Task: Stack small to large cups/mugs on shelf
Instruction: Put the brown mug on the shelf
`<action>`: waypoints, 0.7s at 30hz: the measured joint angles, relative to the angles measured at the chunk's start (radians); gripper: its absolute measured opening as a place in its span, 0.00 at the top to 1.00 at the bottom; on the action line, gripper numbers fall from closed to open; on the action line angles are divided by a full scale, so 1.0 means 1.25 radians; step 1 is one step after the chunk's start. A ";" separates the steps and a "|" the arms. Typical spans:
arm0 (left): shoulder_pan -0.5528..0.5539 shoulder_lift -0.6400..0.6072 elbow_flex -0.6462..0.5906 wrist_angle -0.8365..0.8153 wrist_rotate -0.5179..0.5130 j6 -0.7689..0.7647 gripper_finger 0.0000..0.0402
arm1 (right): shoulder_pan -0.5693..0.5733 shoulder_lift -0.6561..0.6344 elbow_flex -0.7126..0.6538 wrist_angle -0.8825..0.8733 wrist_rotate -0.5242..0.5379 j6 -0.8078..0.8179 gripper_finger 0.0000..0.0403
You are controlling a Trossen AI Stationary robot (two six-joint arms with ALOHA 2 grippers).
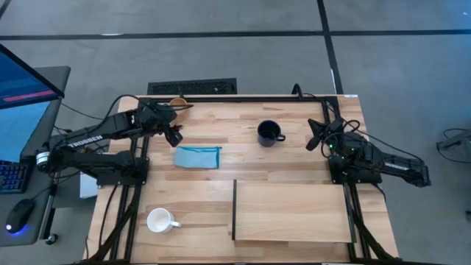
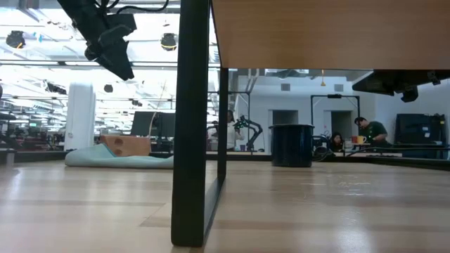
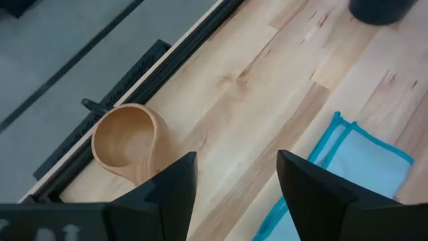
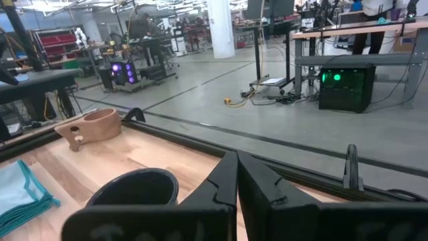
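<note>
Planked tabletop (image 1: 221,184) fills the work area, with grey floor beyond its far edge and a busy workshop visible in the background.

The shelf (image 1: 294,210) stands at the near right, and nothing is seen on its board. The wooden cup (image 1: 177,102) sits at the far left, right against the table's far rail. The black mug (image 1: 269,133) stands far centre-right. The white mug (image 1: 160,220) sits near left, well apart from the others. A blue cloth (image 1: 198,157) lies between the wooden cup and the shelf.

The left gripper (image 3: 235,175) hovers above the table just beside the wooden cup, fingers part open and holding nothing. The right gripper (image 4: 237,175) waits at the far right, raised, fingers pressed together, pointed toward the black mug.

Hazards (judged from the present layout):
- The wooden cup has the rail immediately behind it. A careless descent could push it against or over that edge.
- Its handle points away from the rail, and a grasp across the bowl may slip on the rounded wall.
- The cloth lies on the direct path to the shelf; a low carry could snag it.

Open room: the table centre is bare, and the shelf's dark left edge strip must be cleared from above.
</note>
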 joint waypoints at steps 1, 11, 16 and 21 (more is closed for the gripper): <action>0.000 0.000 0.000 -0.001 0.001 0.000 0.51 | 0.000 0.000 0.000 0.000 0.000 0.000 0.92; 0.000 0.000 0.000 -0.007 0.027 0.011 0.50 | 0.000 0.000 0.000 0.000 0.000 0.026 0.92; -0.001 0.000 0.000 -0.006 0.040 0.162 0.50 | 0.000 0.000 0.000 -0.001 0.000 0.026 0.92; 0.001 0.000 0.000 -0.002 0.005 0.283 0.50 | 0.000 0.000 0.000 -0.001 0.000 0.027 0.92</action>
